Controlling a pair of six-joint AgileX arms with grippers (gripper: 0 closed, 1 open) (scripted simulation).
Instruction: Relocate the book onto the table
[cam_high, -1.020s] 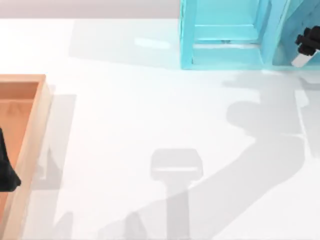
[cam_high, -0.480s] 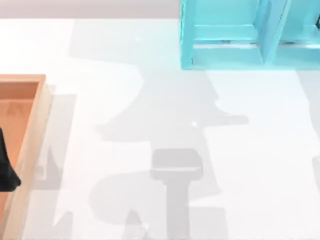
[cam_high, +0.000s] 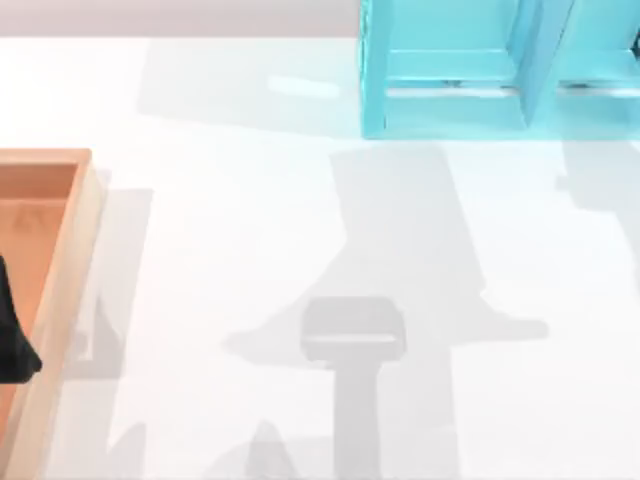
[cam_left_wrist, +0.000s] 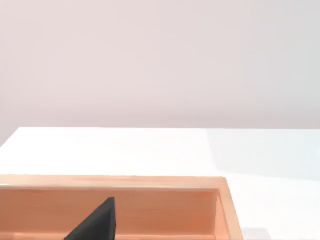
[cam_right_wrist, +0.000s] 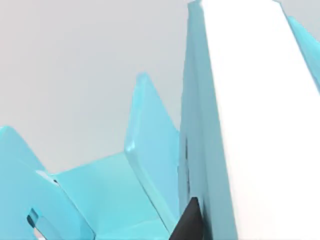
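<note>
In the right wrist view the book (cam_right_wrist: 260, 125) stands very close, its white page edges facing me and its teal cover along one side. My right gripper (cam_right_wrist: 225, 235) is shut on it, and one dark finger (cam_right_wrist: 188, 220) presses against the teal cover while the book hides the other. The white table (cam_high: 300, 230) spreads across the top view, crossed by grey arm shadows. My left gripper (cam_high: 15, 330) sits parked over the wooden tray at the table's left edge, and a dark part of it (cam_left_wrist: 97, 222) shows in the left wrist view.
A light blue shelf unit (cam_high: 450, 110) stands at the table's far right, and its walls (cam_right_wrist: 115, 185) rise beside the book. An orange-brown wooden tray (cam_high: 60, 260) lies along the left edge, with its rim (cam_left_wrist: 150, 182) also seen from the left wrist.
One second ago my right gripper showed at the shelf's right end in the top view, and it has since left that spot. The arm's shadow has swept across the table. The left arm has not moved.
</note>
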